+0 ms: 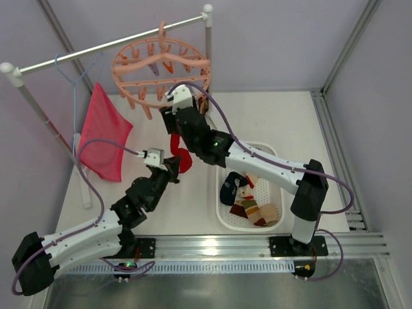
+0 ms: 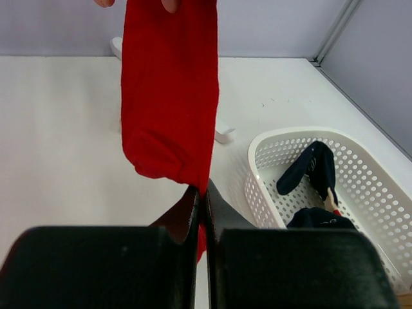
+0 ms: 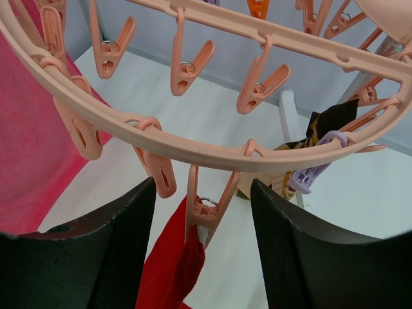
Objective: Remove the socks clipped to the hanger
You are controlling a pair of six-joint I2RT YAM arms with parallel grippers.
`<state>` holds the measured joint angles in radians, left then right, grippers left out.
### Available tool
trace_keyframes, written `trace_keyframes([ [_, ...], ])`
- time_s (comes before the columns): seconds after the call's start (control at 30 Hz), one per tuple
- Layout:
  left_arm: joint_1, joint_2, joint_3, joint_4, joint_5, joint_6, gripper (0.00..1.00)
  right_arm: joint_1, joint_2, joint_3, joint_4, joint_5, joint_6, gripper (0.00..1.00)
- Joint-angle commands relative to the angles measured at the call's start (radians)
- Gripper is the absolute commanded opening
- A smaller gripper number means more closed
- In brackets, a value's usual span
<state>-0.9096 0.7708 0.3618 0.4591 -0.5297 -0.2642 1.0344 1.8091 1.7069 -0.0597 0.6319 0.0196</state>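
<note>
The salmon-pink ring hanger (image 1: 161, 64) hangs from the rail by its hook. A red sock (image 1: 181, 154) hangs from one of its clip pegs (image 3: 207, 215); it also shows in the left wrist view (image 2: 168, 96) and the right wrist view (image 3: 170, 270). My left gripper (image 1: 175, 168) is shut on the sock's lower end (image 2: 201, 193). My right gripper (image 3: 205, 225) is open, its jaws on either side of that peg without touching it. A brown-tan patterned sock (image 3: 325, 125) hangs clipped at the hanger's far side.
A white perforated basket (image 1: 226, 219) at the right holds navy and brown-tan socks (image 1: 251, 206); it also shows in the left wrist view (image 2: 270, 145). A large pink-red cloth (image 1: 103, 135) hangs from a light-blue wire hanger (image 1: 74, 77) on the rail. Rail posts stand left and back.
</note>
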Motion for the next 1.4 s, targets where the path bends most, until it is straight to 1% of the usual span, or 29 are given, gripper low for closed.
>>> trace_keyframes([
  [0.0,-0.005,-0.015,-0.009,0.032,0.005,-0.013,0.0,-0.011,-0.007,0.0,0.035,-0.015,-0.001,0.62],
  [0.07,-0.003,-0.011,-0.011,0.033,0.007,-0.013,0.0,-0.016,-0.005,0.0,0.034,-0.023,0.0,0.59],
  [0.23,-0.003,-0.008,-0.014,0.038,0.008,-0.013,0.0,-0.027,0.002,0.002,0.029,-0.046,0.006,0.44],
  [0.3,-0.003,-0.008,-0.014,0.038,0.008,-0.012,0.01,-0.028,0.007,0.002,0.028,-0.049,0.009,0.41],
  [0.37,-0.003,-0.008,-0.015,0.039,0.008,-0.012,0.01,-0.03,0.01,0.0,0.027,-0.052,0.013,0.31],
  [0.4,-0.003,-0.007,-0.015,0.041,0.007,-0.01,0.0,-0.03,0.01,-0.001,0.026,-0.052,0.014,0.21],
  [0.43,-0.003,-0.007,-0.015,0.041,0.007,-0.01,0.01,-0.03,0.012,-0.001,0.026,-0.04,0.019,0.04],
  [0.53,-0.003,-0.005,-0.015,0.041,0.005,-0.009,0.0,-0.03,0.007,-0.026,0.052,-0.024,0.016,0.04],
  [0.83,-0.003,0.016,-0.012,0.047,0.002,-0.006,0.01,-0.03,0.001,-0.043,0.055,-0.005,0.013,0.04],
  [0.87,-0.003,0.018,-0.012,0.047,0.002,-0.004,0.0,-0.03,-0.001,-0.047,0.054,-0.001,0.014,0.09],
  [0.9,-0.003,0.021,-0.011,0.047,-0.001,-0.004,0.01,-0.03,-0.005,-0.05,0.054,0.0,0.016,0.32],
  [0.93,-0.003,0.025,-0.009,0.047,-0.003,-0.004,0.01,-0.031,-0.01,-0.055,0.054,0.006,0.016,0.44],
  [0.97,-0.003,0.031,-0.009,0.047,-0.004,-0.003,0.01,-0.03,-0.013,-0.067,0.054,0.008,0.02,0.51],
  [1.0,-0.003,0.035,-0.007,0.047,-0.004,-0.004,0.0,-0.031,-0.022,-0.075,0.054,0.008,0.022,0.62],
  [1.07,-0.003,0.042,-0.007,0.049,-0.009,-0.003,0.0,-0.03,-0.033,-0.096,0.055,0.009,0.025,0.68],
  [1.13,-0.003,0.047,-0.006,0.05,-0.015,-0.001,0.0,-0.03,-0.048,-0.111,0.054,0.012,0.032,0.71],
  [1.17,-0.005,0.048,-0.006,0.052,-0.016,-0.001,0.0,-0.03,-0.056,-0.13,0.081,0.018,0.034,0.72],
  [1.33,-0.003,0.053,-0.006,0.05,-0.035,0.009,0.0,-0.03,-0.106,-0.216,0.098,0.041,0.057,0.74],
  [1.37,-0.003,0.053,-0.007,0.049,-0.032,0.013,0.0,-0.031,-0.125,-0.254,0.1,0.045,0.06,0.75],
])
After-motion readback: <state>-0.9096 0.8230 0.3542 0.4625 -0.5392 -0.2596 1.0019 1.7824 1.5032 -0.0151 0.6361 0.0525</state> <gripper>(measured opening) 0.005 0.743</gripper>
